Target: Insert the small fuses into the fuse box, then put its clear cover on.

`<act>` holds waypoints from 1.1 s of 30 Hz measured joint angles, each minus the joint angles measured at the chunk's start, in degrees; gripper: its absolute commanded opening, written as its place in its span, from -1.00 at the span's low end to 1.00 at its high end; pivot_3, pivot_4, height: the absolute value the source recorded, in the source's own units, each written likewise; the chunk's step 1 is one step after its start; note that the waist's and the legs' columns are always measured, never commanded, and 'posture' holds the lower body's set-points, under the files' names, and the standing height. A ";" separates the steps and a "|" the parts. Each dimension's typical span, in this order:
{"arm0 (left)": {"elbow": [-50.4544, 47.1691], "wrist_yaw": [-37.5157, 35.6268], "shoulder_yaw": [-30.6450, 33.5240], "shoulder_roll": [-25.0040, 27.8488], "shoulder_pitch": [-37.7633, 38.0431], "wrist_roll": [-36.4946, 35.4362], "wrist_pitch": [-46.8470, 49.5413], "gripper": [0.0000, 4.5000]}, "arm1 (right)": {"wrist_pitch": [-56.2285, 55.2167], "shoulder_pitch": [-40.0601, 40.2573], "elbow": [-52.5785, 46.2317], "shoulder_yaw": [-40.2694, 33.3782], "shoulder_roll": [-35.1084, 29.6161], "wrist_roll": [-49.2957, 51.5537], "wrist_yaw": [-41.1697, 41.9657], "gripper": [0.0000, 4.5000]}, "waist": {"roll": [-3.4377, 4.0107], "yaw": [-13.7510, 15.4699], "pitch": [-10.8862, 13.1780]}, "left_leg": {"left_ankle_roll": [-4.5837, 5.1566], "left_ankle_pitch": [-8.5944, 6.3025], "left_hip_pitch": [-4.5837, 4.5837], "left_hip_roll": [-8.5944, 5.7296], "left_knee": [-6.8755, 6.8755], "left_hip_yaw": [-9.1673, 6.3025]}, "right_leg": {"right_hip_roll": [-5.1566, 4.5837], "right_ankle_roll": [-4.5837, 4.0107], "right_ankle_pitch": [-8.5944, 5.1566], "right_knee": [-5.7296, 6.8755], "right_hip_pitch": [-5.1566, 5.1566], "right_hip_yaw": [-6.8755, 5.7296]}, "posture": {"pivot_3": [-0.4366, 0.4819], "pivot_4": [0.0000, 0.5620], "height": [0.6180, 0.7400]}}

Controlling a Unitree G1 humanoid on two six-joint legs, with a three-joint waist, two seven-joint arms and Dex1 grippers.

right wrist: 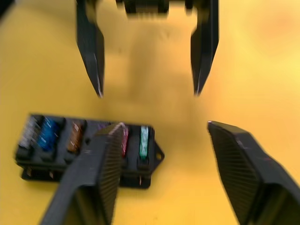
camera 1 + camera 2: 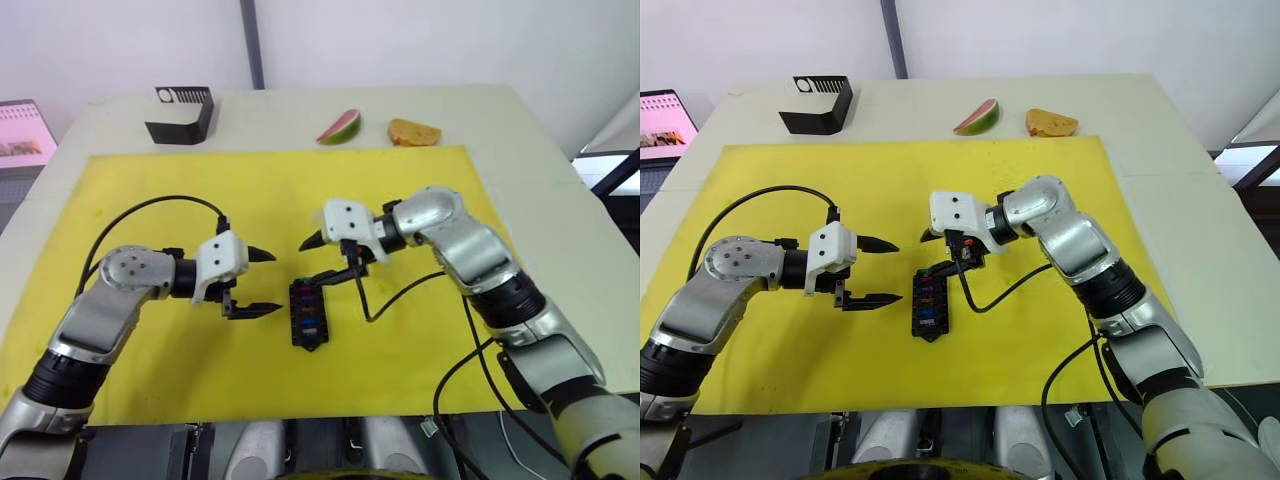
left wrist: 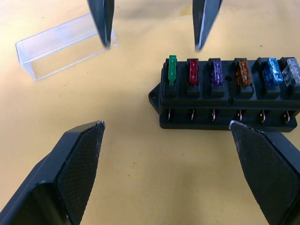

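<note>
Fuses in, cover not yet on – green one is the risk.
Fuse box [image 3: 225,96] sits on the yellow mat [image 2: 150,200] between my grippers; green fuse [image 3: 172,70] stands proud, so the clear cover [image 3: 61,44] lying beside may not seat. Left gripper [image 2: 262,282] and right gripper [image 2: 322,258] both spread, empty; a nudge could shove the box.

Light: bright, even, from overhead.
Shadows: soft, faint on the yellow mat [image 2: 270,200].
Blur: right wrist view smeared; others sharp.
</note>
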 measured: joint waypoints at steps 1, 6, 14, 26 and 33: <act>0.00 0.00 0.00 -0.11 -0.10 0.03 0.00 1.00 | -0.19 0.08 -0.06 -0.49 0.07 0.55 -0.06 0.28 | 0.00 0.01 0.00 | 0.00 0.00 0.00 0.00 0.00 0.00 | 0.00 0.00 0.00 0.00 0.00 0.00 | -0.05 -0.47 1.00; 0.00 -0.10 -0.02 -0.43 -0.55 0.14 -0.01 1.00 | -0.71 4.09 0.00 -4.26 2.18 3.69 -2.70 -0.12 | -0.03 0.02 -0.02 | 0.00 0.00 0.00 0.00 0.01 0.00 | 0.00 0.00 0.00 0.00 0.01 0.00 | -0.05 -0.47 1.00; 0.00 -0.42 -0.04 -0.54 -0.54 0.12 -0.01 1.00 | -2.47 9.97 -0.10 -5.88 2.83 5.51 -4.59 -0.99 | -0.03 0.03 -0.02 | 0.00 0.00 0.00 0.00 0.01 0.00 | 0.00 0.00 0.00 0.01 0.01 0.00 | -0.05 -0.47 1.00; -0.01 -1.19 -0.25 -0.60 -0.55 0.11 -0.01 1.00 | -3.13 12.31 -0.10 -2.75 2.47 2.40 -7.58 -0.99 | -0.04 0.03 -0.03 | 0.00 0.00 0.02 0.00 0.02 0.00 | 0.00 0.00 0.00 0.01 0.03 0.00 | -0.05 -0.47 1.00; -0.01 -1.40 -0.36 -0.95 -0.56 0.11 -0.01 1.00 | -3.12 13.88 -2.32 -2.14 1.67 1.35 -9.18 -0.99 | -0.06 0.06 -0.08 | 0.03 -0.01 0.16 0.00 0.02 0.00 | 0.00 0.00 0.00 0.00 0.17 0.00 | -0.05 -0.47 1.00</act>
